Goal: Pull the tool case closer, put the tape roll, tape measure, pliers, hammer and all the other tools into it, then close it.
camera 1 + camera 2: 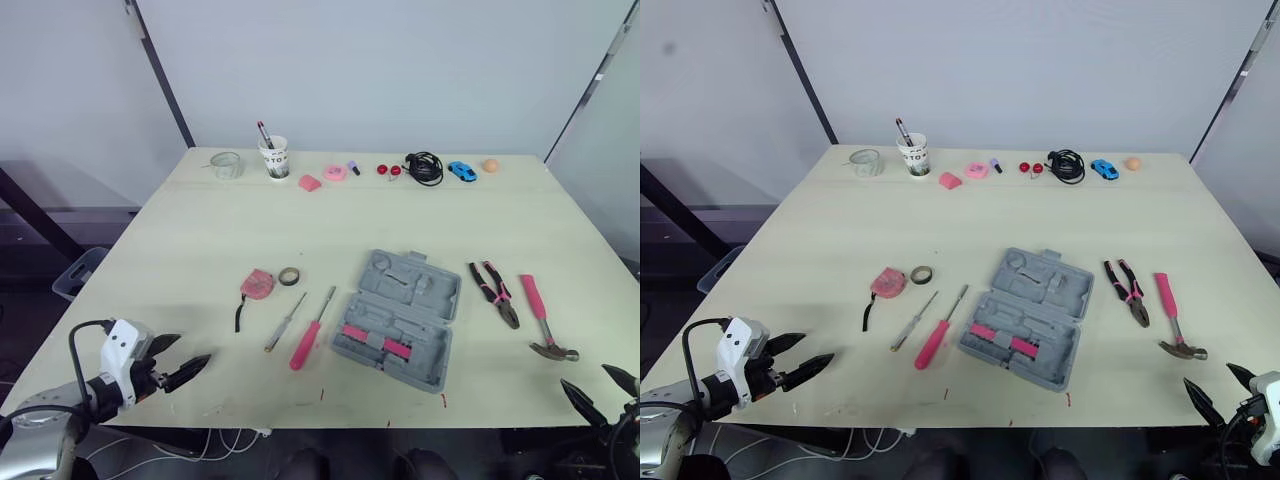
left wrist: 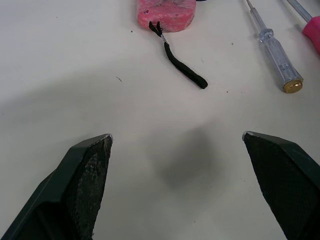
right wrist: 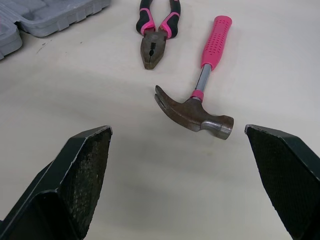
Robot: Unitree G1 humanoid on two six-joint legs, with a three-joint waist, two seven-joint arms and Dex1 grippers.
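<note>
case not pulled in yet
l gripper [image 1: 195,347], r gripper [image 1: 583,374] wide open, empty; tool case [image 1: 395,320] midway betw them, farther in.

pale table [image 1: 200,230] with tool case [image 1: 398,318], pliers [image 1: 495,293], hammer [image 1: 541,318]

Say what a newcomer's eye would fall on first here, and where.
The grey tool case lies open in the middle of the table. Bright pink tools flank it: hammer and pliers on the robot's right, screwdriver and tape measure on its left. The left gripper and right gripper hover open by the near corners.
</note>
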